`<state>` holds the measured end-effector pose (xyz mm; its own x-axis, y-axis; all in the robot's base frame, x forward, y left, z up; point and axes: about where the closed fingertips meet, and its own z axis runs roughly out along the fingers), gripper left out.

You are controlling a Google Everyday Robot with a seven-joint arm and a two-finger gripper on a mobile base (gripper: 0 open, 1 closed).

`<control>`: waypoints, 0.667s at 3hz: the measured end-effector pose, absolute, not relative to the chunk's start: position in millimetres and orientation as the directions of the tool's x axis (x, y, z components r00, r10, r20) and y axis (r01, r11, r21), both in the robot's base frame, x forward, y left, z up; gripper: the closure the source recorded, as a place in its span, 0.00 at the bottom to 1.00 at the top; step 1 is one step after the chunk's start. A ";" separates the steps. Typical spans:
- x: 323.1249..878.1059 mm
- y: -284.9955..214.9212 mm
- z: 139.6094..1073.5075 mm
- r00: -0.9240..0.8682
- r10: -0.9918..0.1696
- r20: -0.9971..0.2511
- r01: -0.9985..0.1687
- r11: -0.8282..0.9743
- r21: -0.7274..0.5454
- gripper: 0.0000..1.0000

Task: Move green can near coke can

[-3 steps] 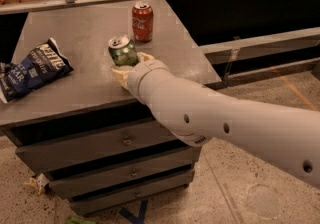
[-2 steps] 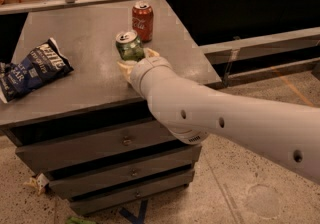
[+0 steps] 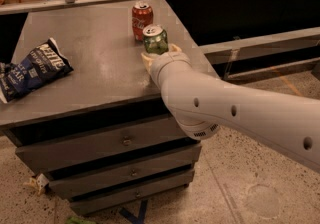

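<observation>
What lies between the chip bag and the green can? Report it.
Only bare tabletop separates the chip bag from the green can, in the camera view. The gripper grips the green can, right beside the coke can.

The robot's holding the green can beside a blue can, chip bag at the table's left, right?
No: in the camera view the other can is a red coke can, not blue. The end effector holds the green can beside it; chip bag at left.
</observation>
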<state>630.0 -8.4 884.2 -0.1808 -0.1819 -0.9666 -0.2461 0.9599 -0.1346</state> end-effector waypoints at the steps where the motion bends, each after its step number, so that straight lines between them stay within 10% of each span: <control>1: 644.0 -32.3 889.8 -0.174 -0.140 -0.975 -0.207 0.973 -0.103 1.00; 2: 664.1 -45.6 898.8 -0.138 -0.100 -0.985 -0.236 0.970 -0.066 1.00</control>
